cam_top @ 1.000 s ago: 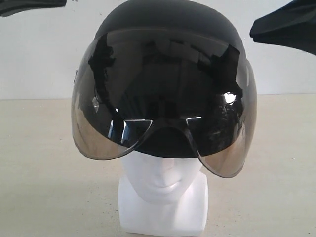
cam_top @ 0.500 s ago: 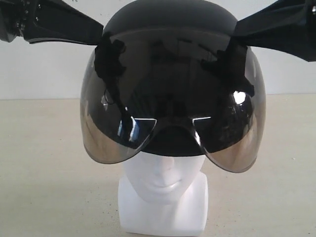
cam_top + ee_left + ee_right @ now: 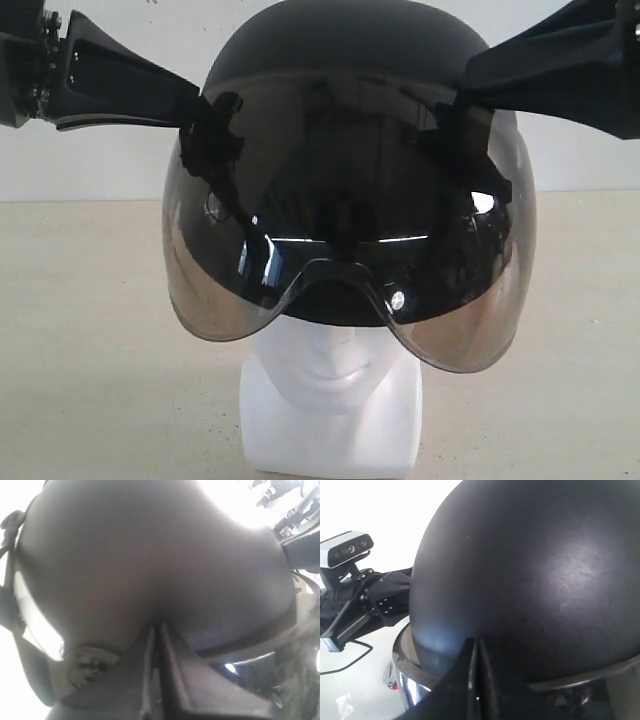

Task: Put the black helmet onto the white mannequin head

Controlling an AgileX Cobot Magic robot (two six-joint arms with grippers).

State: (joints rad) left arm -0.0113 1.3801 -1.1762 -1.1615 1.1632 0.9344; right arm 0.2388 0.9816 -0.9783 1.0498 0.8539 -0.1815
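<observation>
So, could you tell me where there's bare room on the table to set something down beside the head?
The table is bare on both sides of the head, out to the picture's edges. Higher up it is crowded: the left claw and right claw flank the helmet.

Soft even light, glints on visor [image 3: 478,203], left wrist view blurred, overexposed

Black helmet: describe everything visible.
The black helmet is a matte, rounded open-face shell, roughly upright and facing the camera, with a smoky translucent bubble visor lowered. It sits over the white mannequin head, hiding everything above the nose. The left tool and right tool, jaws closed, press its sides.
</observation>
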